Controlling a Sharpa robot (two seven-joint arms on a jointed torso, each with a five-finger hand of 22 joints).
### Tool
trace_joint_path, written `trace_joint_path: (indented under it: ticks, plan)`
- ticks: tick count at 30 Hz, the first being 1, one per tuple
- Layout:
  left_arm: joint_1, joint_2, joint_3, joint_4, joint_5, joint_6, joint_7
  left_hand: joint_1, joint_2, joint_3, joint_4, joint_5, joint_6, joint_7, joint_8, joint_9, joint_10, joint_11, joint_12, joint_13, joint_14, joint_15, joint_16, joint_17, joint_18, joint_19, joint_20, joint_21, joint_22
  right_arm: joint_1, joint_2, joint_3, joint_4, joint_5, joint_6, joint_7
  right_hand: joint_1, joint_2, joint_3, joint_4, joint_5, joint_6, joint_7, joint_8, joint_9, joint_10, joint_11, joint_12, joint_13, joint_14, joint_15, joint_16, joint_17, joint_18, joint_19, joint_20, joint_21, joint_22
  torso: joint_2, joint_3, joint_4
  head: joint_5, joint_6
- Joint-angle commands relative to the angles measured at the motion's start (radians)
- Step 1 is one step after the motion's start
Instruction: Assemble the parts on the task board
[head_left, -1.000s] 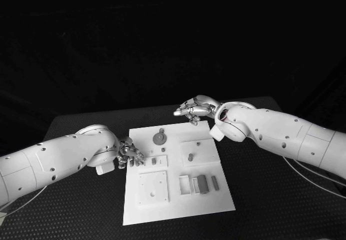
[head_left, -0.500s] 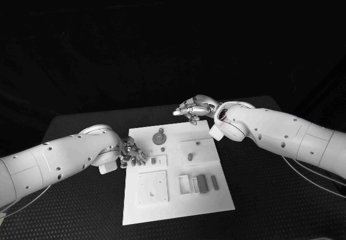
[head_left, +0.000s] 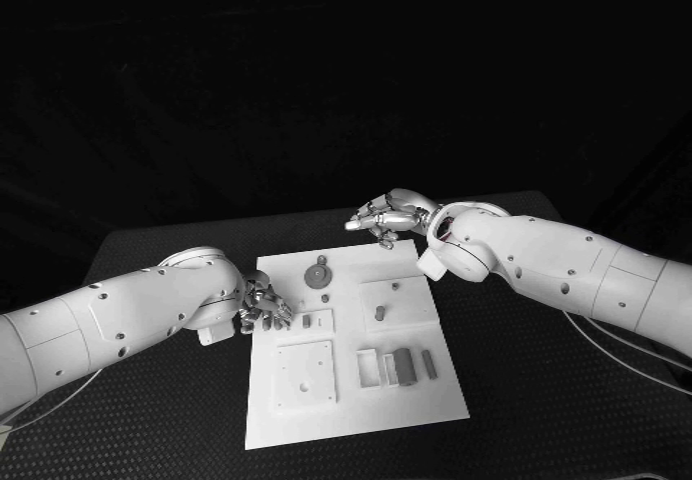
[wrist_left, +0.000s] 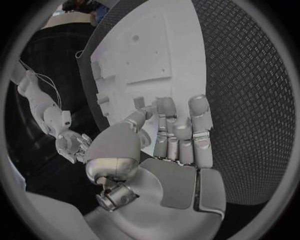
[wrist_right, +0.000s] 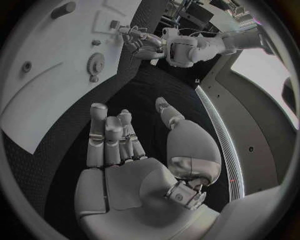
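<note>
Since the earlier frame, left hand (head_left: 264, 306) has edged slightly inward over the task board (head_left: 356, 410) left edge, fingers apart, empty. Right hand (head_left: 387, 217) hovers at the far edge, loosely spread, holding nothing. Parts (head_left: 407, 367) lie near-right, unassembled. Judged: reach phase; next move calls for a precise pinch.

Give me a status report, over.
Left robot hand at task board's left edge, holding nothing. Right robot hand open above far edge. Parts unassembled. Nothing blocking.
</note>
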Motion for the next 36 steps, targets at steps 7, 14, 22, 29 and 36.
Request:
trace_joint_path:
  ticks: [7,14,22,29,36]
  plan:
    - [-0.005,0.002,-0.002,-0.002,-0.018,0.04,0.005,0.002,0.01,0.173,-0.171,-0.003,0.004,0.001,0.006,0.001,0.006,0.001,-0.003,-0.001,-0.003,-0.007,0.005,0.001,0.028,0.003,-0.005,0.004,0.02,-0.001,0.001,0.0,0.0,-0.001,0.008,0.006,-0.005,0.009,-0.005,-0.001,0.002,-0.001,0.008,-0.006,0.002,-0.004,0.0,0.005,-0.001,-0.009,0.0,0.004,-0.002,0.031,0.001,-0.006,-0.006,0.016,0.0,-0.0002,0.0,-0.001,-0.002]
    - [-0.005,0.002,-0.002,-0.002,-0.018,0.041,0.005,0.003,0.01,0.174,-0.171,-0.005,0.004,0.001,0.006,0.001,0.007,0.001,-0.004,-0.001,-0.003,-0.007,0.005,0.001,0.027,0.004,-0.005,0.004,0.02,-0.001,0.001,0.0,0.0,-0.001,0.009,0.006,-0.005,0.009,-0.005,-0.001,0.002,-0.001,0.008,-0.006,0.002,-0.004,0.0,0.005,-0.002,-0.009,0.0,0.004,-0.002,0.031,0.001,-0.006,-0.006,0.016,-0.001,0.0001,0.0002,-0.002,-0.002]
    - [-0.006,0.003,-0.002,-0.005,-0.022,0.045,0.002,0.003,0.01,0.174,-0.172,-0.006,0.004,0.0,0.006,0.001,0.007,0.0,-0.004,-0.001,-0.003,-0.007,0.005,0.001,0.027,0.004,-0.005,0.004,0.019,-0.001,0.001,0.0,0.0,-0.001,0.008,0.006,-0.005,0.009,-0.005,-0.001,0.002,-0.001,0.008,-0.006,0.002,-0.004,0.0,0.005,-0.002,-0.009,0.0,0.004,-0.002,0.031,0.001,-0.006,-0.006,0.016,-0.001,0.0004,0.0,0.0,-0.003]
    - [-0.006,0.003,-0.002,-0.004,-0.022,0.045,0.005,0.004,0.01,0.174,-0.172,-0.007,0.004,0.0,0.006,0.001,0.007,0.0,-0.004,-0.001,-0.002,-0.007,0.005,0.001,0.027,0.004,-0.005,0.004,0.019,-0.001,0.001,0.0,0.0,-0.001,0.008,0.006,-0.005,0.009,-0.005,-0.001,0.002,-0.001,0.008,-0.006,0.002,-0.005,0.0,0.005,-0.002,-0.009,0.0,0.004,-0.002,0.031,0.001,-0.006,-0.006,0.016,-0.001,0.0003,0.0003,0.001,-0.003]
    - [-0.007,0.002,-0.002,-0.004,-0.022,0.047,0.007,0.005,0.009,0.175,-0.173,-0.007,0.004,0.0,0.006,0.001,0.008,0.0,-0.004,-0.001,-0.002,-0.007,0.005,0.001,0.027,0.004,-0.005,0.005,0.019,-0.001,0.002,0.0,-0.001,-0.001,0.008,0.006,-0.005,0.008,-0.005,-0.001,0.002,-0.001,0.008,-0.006,0.002,-0.005,0.0,0.005,-0.002,-0.009,0.0,0.004,-0.002,0.031,0.001,-0.006,-0.006,0.016,0.0,-0.0003,0.0003,0.001,-0.003]
